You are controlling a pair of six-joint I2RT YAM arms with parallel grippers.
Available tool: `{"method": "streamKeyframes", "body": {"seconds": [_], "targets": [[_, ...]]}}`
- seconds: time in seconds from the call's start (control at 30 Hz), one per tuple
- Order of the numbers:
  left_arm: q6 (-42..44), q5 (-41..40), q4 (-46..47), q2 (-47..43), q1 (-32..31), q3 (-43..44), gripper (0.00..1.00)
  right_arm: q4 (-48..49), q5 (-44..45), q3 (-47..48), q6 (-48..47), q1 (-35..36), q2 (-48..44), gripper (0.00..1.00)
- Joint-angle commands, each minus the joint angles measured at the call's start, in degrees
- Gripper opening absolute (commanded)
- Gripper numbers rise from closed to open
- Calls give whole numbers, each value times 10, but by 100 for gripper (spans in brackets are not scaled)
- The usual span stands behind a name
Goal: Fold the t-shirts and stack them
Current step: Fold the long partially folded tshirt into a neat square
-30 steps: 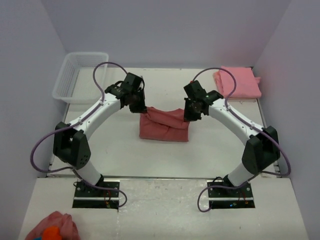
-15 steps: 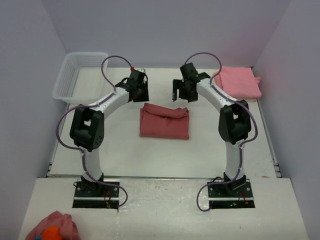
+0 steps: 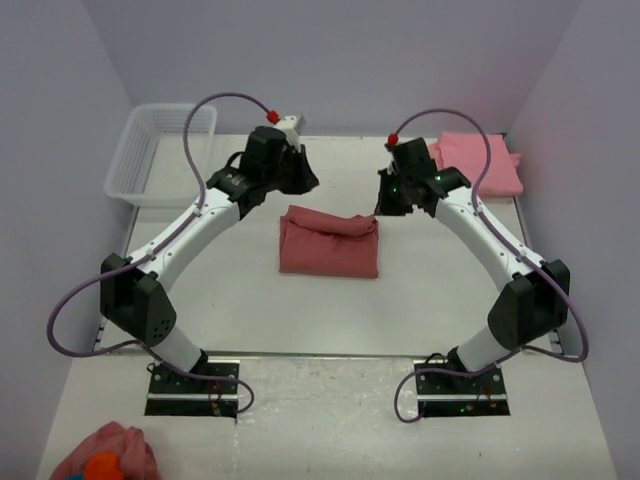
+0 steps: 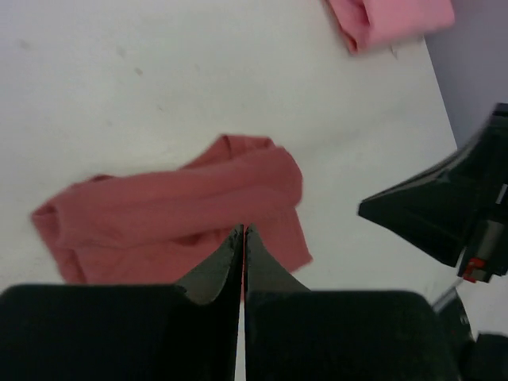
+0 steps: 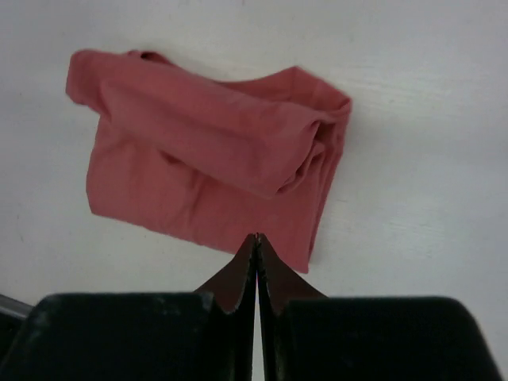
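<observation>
red tee (image 3: 329, 241) folded mid-table, pink tee (image 3: 480, 164) far-right

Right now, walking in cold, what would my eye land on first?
A rose-red t-shirt lies folded in the middle, between the left arm and right arm, both white and arching in from the near edge. A lighter pink t-shirt sits folded at the far right corner, a white basket at the far left.

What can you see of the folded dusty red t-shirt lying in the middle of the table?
The dusty rose-red cotton t-shirt lies folded into a rough rectangle, flat on the middle of the white table. A rumpled, folded-over band runs along its far edge; the near part is smoother. It looks soft and matte. The left claw and right claw are shut above it, gripping none of it.
</observation>
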Motion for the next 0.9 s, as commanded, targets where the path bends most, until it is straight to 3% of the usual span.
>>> {"method": "streamKeyframes", "body": {"seconds": [0.0,0.2,0.47,0.87], "targets": [[-34,142,12,31,-36,-58,0,68,-100,-131,46,32,-35,0],[-82,256,117,56,-46,-128,0,132,-112,-225,75,65,-40,0],[-88,274,145,137,-46,-146,0,155,-114,-201,91,66,20,0],[-73,310,188,257,-3,-55,0,161,-125,-171,95,65,111,0]]}}
